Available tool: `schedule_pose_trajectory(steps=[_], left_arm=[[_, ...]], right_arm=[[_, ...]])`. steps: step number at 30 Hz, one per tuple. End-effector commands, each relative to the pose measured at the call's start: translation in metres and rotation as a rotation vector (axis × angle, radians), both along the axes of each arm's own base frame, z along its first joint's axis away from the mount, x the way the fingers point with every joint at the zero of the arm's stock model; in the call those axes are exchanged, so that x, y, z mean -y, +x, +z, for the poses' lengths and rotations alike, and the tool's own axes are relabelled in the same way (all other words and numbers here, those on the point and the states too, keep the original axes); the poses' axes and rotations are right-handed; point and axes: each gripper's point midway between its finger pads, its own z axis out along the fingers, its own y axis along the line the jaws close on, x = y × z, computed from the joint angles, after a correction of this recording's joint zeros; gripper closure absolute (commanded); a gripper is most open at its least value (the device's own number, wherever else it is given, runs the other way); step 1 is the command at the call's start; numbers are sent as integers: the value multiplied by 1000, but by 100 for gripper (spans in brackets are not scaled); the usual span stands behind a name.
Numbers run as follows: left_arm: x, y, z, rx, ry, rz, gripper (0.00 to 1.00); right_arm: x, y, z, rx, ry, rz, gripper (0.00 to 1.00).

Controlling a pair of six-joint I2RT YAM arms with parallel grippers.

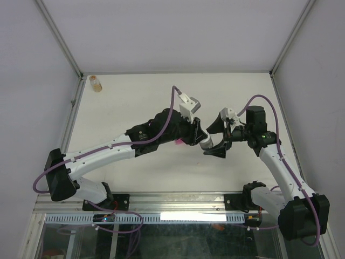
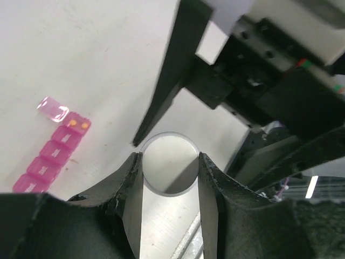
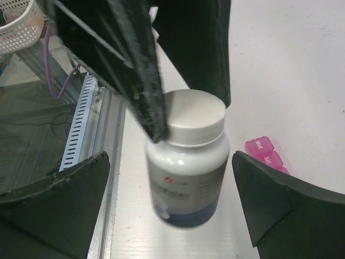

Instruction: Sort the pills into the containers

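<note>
My left gripper (image 2: 170, 162) is shut on the white cap of a small white-capped bottle (image 3: 186, 162) and holds it upright, high above the table. My right gripper (image 3: 170, 156) is open wide, with one finger on each side of the bottle and touching neither side. In the top view the left gripper (image 1: 200, 137) and right gripper (image 1: 217, 140) meet at the bottle (image 1: 207, 143) in mid-table. The pink organiser strip (image 2: 51, 159) lies to the left, its end lid (image 2: 52, 109) flipped open. Two tiny orange pills (image 2: 78, 124) lie in that end compartment. The strip also shows in the right wrist view (image 3: 264, 152).
A small amber bottle (image 1: 96, 82) stands at the far left corner of the table. The table's near edge with its metal rail (image 3: 81, 124) is some way from the bottle. A white basket (image 3: 19, 24) sits below the table.
</note>
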Motion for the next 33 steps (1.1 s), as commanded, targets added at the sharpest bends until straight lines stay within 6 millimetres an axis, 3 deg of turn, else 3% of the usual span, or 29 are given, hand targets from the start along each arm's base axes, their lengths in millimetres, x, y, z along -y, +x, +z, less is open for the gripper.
schedule_pose_trajectory(steps=[1, 7, 10, 14, 18, 19, 20, 24, 33], left_arm=[[-34, 30, -1, 34, 3, 119, 100], [-129, 103, -70, -19, 125, 456, 100], [-178, 136, -91, -17, 164, 631, 100], [-232, 178, -92, 21, 185, 824, 100], [-268, 214, -93, 35, 211, 946, 100], [-275, 222, -90, 40, 212, 970, 100], [-280, 231, -103, 16, 237, 981, 100], [-285, 262, -119, -15, 269, 986, 100], [-289, 346, -112, 16, 260, 1040, 100]], right_arm=[[0, 4, 10, 54, 10, -6, 1], [4, 15, 2, 70, -26, -55, 1], [4, 19, -1, 65, -36, -72, 1], [5, 21, -3, 62, -43, -84, 1], [5, 23, -4, 61, -45, -93, 1], [5, 24, -4, 62, -46, -95, 1], [5, 24, -4, 60, -46, -96, 1], [5, 24, -4, 58, -45, -99, 1], [6, 26, -6, 52, -49, -107, 1]])
